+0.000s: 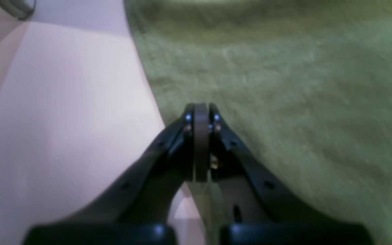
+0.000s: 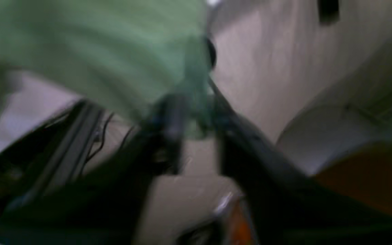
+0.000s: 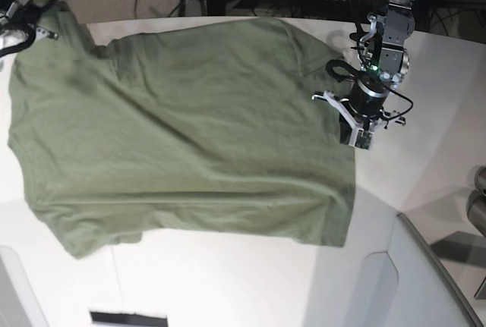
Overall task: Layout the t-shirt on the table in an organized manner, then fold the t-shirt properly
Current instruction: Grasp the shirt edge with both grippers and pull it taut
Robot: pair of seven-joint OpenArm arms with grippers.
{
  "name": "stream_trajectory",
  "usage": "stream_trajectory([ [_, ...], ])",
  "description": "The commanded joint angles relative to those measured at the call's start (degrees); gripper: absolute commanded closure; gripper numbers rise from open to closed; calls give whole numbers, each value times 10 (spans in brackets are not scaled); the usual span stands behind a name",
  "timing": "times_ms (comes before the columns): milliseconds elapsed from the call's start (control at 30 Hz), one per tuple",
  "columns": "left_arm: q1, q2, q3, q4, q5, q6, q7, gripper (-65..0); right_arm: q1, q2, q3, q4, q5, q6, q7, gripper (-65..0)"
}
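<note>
Left tool [image 1: 201, 112], pads pressed together with no cloth visibly between them, sits at the t-shirt [image 3: 182, 130] edge on the white counter [image 3: 228, 281]. Right tool [image 2: 196, 112] holds the far corner, seemingly loosening, though blur obscures this.

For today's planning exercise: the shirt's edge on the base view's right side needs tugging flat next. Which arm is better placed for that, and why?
Probably the left. The left gripper sits shut right at that edge of the t-shirt, low over the table. The right gripper is at the opposite far corner.
</note>
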Motion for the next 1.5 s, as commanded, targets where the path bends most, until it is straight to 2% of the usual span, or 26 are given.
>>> stream_trajectory([
  [0, -7, -5, -2, 12, -1, 1, -12, 0, -6, 9, -8, 13, -11, -2, 2, -243],
  [33, -7, -5, -2, 13, -1, 1, -12, 0, -7, 10, -10, 14, -11, -2, 6, -290],
  [67, -7, -5, -2, 13, -2, 1, -12, 0, -4, 14, -11, 15, -11, -2, 11, -308],
  [133, -7, -5, -3, 13, -6, 1, -12, 0, 4, 23, -13, 11, -10, 2, 44, -281],
  [200, -13, -4, -3, 13, -6, 1, -12, 0, 25, 30, -13, 3, -10, 2, 110, -222],
  [267, -32, 1, -1, 7, -6, 1, -11, 0, 53, 48, -17, -35, -10, 2, 187, -132],
  [300, -39, 3, 3, -1, -6, 1, -11, 0, 71, 60, -28, -58, -10, 2, 207, -84],
  [367, -54, 16, 1, -16, -6, 1, -10, 0, 115, 99, -54, -130, -11, 2, 203, 0],
  [433, -62, 20, 3, -33, -6, 1, -10, 0, 161, 118, -66, -216, -10, 2, 196, -2],
  [500, -63, 21, 5, -47, -6, 1, -10, 0, 195, 125, -69, -293, -10, 6, 218, 0],
  [567, -60, 23, 6, -58, -6, 1, -10, 0, 215, 135, -70, -339, -10, 26, 244, 0],
  [667, -59, 22, 6, -85, -5, 1, -10, 0, 250, 138, -70, -401, -11, 67, 253, 0],
  [733, -62, 22, 6, -105, -2, 1, -11, 0, 269, 138, -70, -448, -12, 77, 255, 0],
  [833, -66, 22, 5, -130, -1, 1, -15, 0, 299, 138, -70, -518, -12, 79, 266, 0],
  [967, -100, 21, 5, -162, -1, 1, -16, 0, 325, 138, -71, -582, -12, 77, 317, 0],
  [1267, -221, 23, 6, -268, 0, 1, -18, 0, 396, 153, -71, -690, -12, 77, 385, 0],
  [1367, -260, 26, 8, -307, 0, 0, -46, 0, 418, 158, -71, -713, -12, 77, 406, 0],
  [1467, -304, 31, 49, -371, 0, 0, -75, 0, 442, 158, -72, -739, -13, 77, 424, 0],
])
